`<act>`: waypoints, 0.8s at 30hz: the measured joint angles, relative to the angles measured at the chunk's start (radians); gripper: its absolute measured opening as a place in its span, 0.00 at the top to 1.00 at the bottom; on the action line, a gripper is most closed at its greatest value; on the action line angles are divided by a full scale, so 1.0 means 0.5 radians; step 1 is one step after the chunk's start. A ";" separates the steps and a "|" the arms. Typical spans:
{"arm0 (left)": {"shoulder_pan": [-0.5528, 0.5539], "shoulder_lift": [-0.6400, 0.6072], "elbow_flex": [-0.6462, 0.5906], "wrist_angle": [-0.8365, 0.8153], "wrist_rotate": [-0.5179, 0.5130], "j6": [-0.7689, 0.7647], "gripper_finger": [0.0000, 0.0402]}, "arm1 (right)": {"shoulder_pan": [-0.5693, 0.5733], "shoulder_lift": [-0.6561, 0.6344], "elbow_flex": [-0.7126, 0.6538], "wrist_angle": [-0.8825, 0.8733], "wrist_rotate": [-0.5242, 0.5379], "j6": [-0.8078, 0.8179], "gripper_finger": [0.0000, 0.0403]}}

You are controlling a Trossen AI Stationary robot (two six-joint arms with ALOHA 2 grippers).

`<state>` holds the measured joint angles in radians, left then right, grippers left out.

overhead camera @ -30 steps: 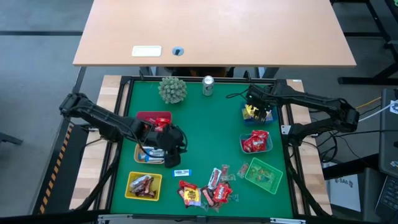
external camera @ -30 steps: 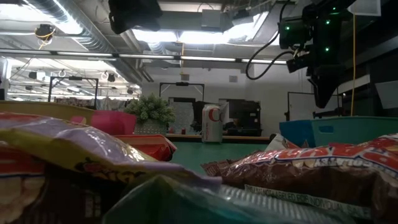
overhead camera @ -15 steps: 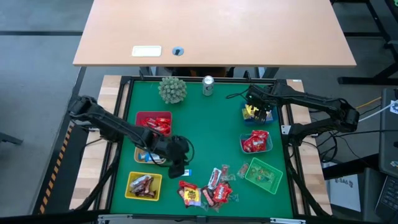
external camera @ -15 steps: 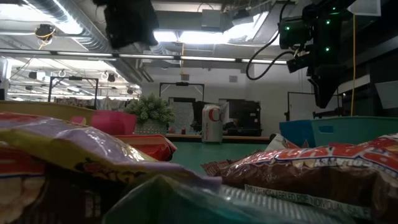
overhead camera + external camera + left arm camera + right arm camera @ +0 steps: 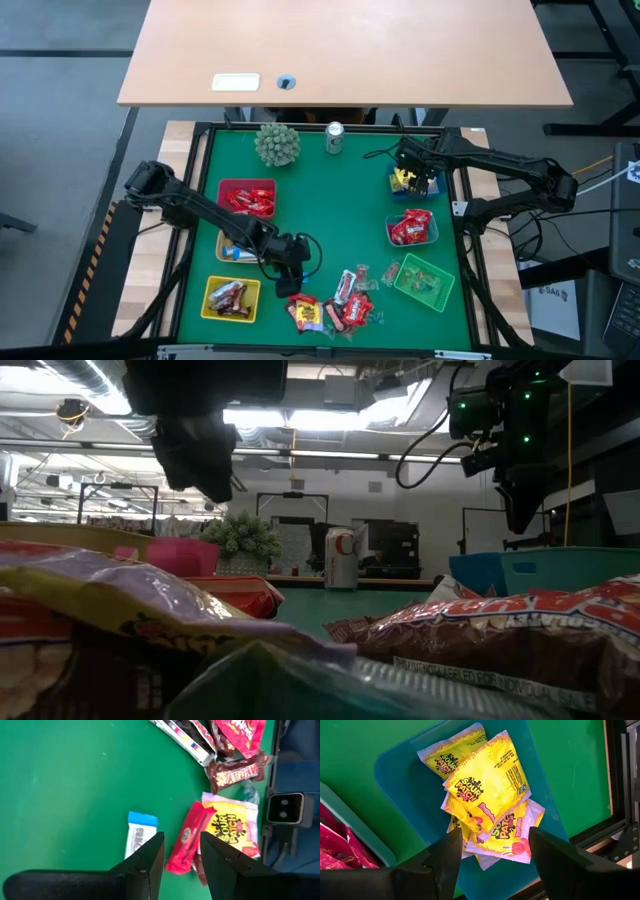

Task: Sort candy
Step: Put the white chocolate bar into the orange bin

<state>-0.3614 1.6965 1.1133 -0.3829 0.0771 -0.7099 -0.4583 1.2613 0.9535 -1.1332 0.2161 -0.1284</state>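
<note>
Moved nearer since before — left end effector now over loose candy at the desk's near edge, fingers parted, empty. Shiny wrappers — red, yellow, blue-white. Right end effector open above yellow packets.

"Sour Patch" on yellow packets

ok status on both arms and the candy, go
Left gripper open, empty, over loose candy pile beside blue-white bar. Right gripper open above yellow packs in blue basket. Nothing blocking.
</note>
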 joint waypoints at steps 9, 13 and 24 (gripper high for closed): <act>0.001 0.008 0.001 0.007 0.041 -0.045 0.72 | 0.000 0.000 0.000 0.000 0.000 0.000 0.43; 0.003 0.072 0.002 -0.001 0.045 -0.126 0.65 | 0.000 0.000 0.000 0.000 -0.002 0.000 0.43; -0.042 0.299 0.002 -0.003 -0.063 0.153 0.47 | 0.000 0.000 0.000 -0.001 -0.002 0.000 0.43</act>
<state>-0.3824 1.8461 1.1141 -0.3843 0.0459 -0.6333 -0.4583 1.2613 0.9535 -1.1336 0.2151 -0.1284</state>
